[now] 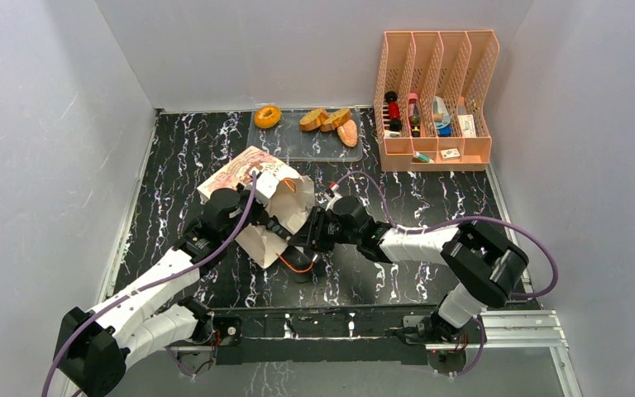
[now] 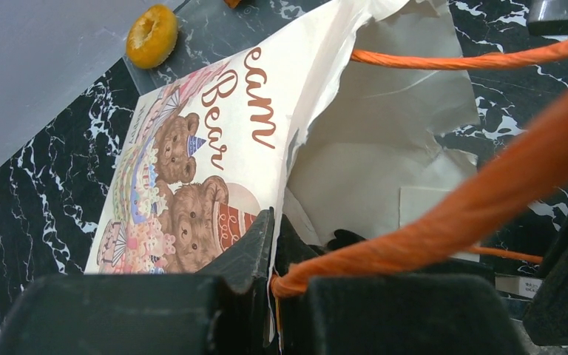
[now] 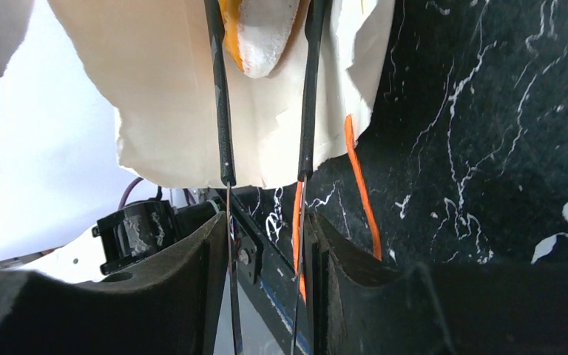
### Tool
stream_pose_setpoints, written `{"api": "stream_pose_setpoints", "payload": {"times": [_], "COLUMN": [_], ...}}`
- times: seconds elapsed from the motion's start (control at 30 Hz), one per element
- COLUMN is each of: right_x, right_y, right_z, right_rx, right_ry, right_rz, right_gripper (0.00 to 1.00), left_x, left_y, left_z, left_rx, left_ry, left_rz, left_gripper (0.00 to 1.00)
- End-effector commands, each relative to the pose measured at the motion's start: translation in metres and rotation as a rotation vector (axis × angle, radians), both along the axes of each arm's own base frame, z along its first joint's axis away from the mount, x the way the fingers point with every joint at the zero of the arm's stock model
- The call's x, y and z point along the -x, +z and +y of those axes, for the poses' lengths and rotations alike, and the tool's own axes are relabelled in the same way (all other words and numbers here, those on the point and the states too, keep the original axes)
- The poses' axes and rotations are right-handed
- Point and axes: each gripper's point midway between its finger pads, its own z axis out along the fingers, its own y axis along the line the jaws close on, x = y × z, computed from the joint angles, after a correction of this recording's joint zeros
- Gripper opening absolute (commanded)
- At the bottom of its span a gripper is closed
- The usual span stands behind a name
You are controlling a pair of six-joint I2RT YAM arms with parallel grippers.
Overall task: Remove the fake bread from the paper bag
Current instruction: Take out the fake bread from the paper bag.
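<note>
Walls of grey close in a black table [image 1: 174, 165]. Bag [image 1: 244, 169] lies on its side in the middle, mouth toward the right arm. Left gripper [image 2: 274, 222] is pinched tight on its rim. Right gripper [image 1: 312, 225] is at the mouth, fingers apart. The roll [image 3: 259, 41] lies between them, pointing along them. I cannot tell if they squeeze it. Doughnut [image 1: 267, 116] sits on the far tray [image 1: 298, 145].

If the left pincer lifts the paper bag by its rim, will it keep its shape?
Probably not: the paper bag looks thin and creased, so it should sag. Lying on its side, seemingly light, it would likely slide if pushed. The left pincer is shut on rim and orange cord; a sharp tug might tear paper.
</note>
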Motion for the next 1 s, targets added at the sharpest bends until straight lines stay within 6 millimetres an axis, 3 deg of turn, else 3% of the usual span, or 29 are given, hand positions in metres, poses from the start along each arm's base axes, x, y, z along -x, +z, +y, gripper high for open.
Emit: {"api": "stream_pose_setpoints", "payload": {"times": [0.0,0.17,0.37,0.7,0.97], "right_x": [0.008,0.009,0.001,-0.021,-0.031], "right_y": [0.010,0.008,0.007,0.022,0.008], "right_z": [0.007,0.004,0.018,0.036,0.046], "right_rx": [-0.092,-0.098,-0.124,-0.193,-0.181], "right_ry": [0.023,0.014,0.029,0.036,0.054], "right_rz": [0.052,0.064,0.077,0.050,0.070], "right_gripper": [0.36,0.36,0.36,0.35,0.36], "left_x": [-0.002,-0.001,0.001,0.002,0.002], "left_y": [0.018,0.019,0.019,0.016,0.017], "left_z": [-0.006,-0.006,-0.008,-0.010,-0.014], "left_rx": [0.043,0.045,0.057,0.065,0.070], "left_ry": [-0.019,-0.020,-0.029,-0.043,-0.056], "left_rz": [-0.047,-0.054,-0.048,-0.038,-0.038], "left_gripper": [0.00,0.00,0.00,0.00,0.00]}}
